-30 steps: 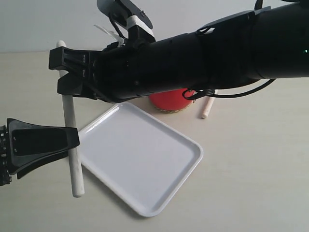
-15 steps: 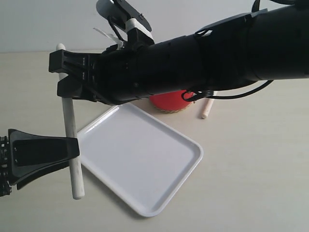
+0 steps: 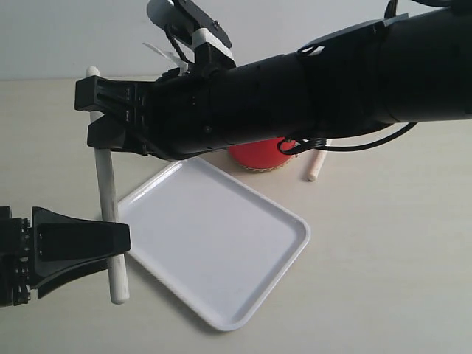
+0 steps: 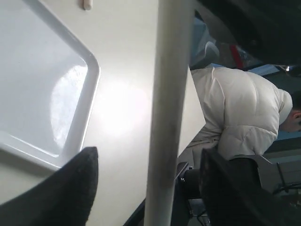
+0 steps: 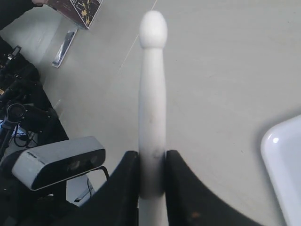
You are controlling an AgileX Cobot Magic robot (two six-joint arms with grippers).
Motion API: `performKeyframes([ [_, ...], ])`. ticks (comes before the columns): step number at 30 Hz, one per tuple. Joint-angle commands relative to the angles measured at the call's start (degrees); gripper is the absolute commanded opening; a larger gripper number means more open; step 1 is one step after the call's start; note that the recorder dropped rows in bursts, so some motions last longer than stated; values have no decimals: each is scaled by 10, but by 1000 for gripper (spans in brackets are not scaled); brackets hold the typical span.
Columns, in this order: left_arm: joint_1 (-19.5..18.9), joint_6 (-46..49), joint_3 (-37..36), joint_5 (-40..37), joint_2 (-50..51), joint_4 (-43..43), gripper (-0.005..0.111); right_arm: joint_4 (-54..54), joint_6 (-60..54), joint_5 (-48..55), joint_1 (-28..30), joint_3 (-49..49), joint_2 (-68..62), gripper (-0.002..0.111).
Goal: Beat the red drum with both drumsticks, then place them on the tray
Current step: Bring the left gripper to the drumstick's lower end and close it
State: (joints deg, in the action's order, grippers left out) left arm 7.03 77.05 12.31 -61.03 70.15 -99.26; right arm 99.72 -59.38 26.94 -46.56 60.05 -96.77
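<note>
Right pincer (image 3: 94,113) clamps one drumstick (image 3: 108,193) just beside the single white tray (image 3: 214,243); left pincer (image 4: 149,165) gapes wide around its lower end. Second drumstick (image 3: 315,166) lies on the desk (image 3: 383,243) by the one red drum (image 3: 258,156).

Red drum (image 3: 258,156) largely hidden behind the right arm (image 3: 310,88), second drumstick (image 3: 315,164) covered but for one end, held drumstick (image 3: 108,193) blurred and cut off at both ends in the left wrist view, tray (image 4: 28,94) cropped there, left gripper's body cut by the exterior view's edge.
</note>
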Motion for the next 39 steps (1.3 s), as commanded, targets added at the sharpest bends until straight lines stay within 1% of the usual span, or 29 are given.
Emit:
performKeyframes([
  [1,4,22,-2,-20,24,-7,61,2,-5,4,-1,3,0,0],
  [8,4,30,21,-31,28,-7,61,2,-5,0,-1,3,0,0],
  [12,4,30,21,-30,28,-7,60,2,-5,-4,-1,3,0,0],
  [14,4,30,21,-33,28,-7,57,2,-5,-8,-1,3,0,0],
  [18,4,29,21,-33,28,-7,43,2,-7,-13,-1,3,0,0],
  [20,4,29,21,-27,28,-7,38,2,-7,-14,-1,3,0,0],
  [23,4,29,22,-25,28,-7,39,2,-7,-14,-1,3,0,0],
  [28,4,30,22,-29,34,-7,49,2,-5,-7,-1,3,-1,0],
  [36,4,42,22,-34,34,-7,49,2,53,3,-1,3,-1,0],
  [39,4,41,23,-34,34,-7,49,2,56,3,-1,3,-1,0],
])
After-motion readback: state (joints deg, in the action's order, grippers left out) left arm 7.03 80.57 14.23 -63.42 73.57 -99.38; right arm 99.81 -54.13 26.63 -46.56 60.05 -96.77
